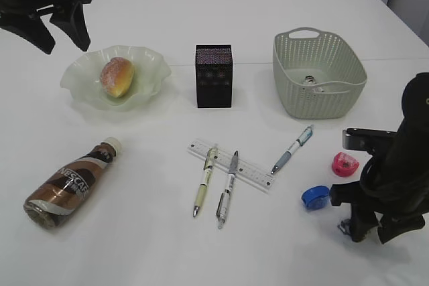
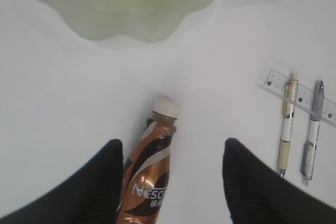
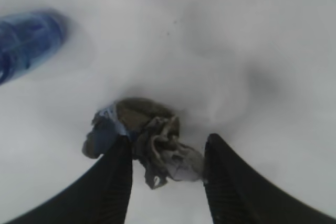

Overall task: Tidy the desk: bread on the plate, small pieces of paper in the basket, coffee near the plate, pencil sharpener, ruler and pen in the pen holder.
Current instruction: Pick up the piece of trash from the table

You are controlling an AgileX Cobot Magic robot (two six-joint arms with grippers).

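Straddling the crumpled grey-white paper scrap (image 3: pixel 157 148) at the table's four o'clock, the right gripper (image 3: pixel 163 169) stands half-open around it, apparently to pinch it for the pale green woven basket (image 1: pixel 320 75).

Crumpled paper scrap (image 3: pixel 152 148) lies on the table beside the blue sharpener (image 1: pixel 316 197), between the right hand's fingers (image 3: pixel 118 182).

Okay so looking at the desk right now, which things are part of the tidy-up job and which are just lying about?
Part of the job:
bread on the plate
coffee bottle
pen holder
basket
ruler
three pens
red sharpener, blue sharpener
crumpled paper between the right claw fingers

Just lying about:
nothing visible; everything in view belongs to the task
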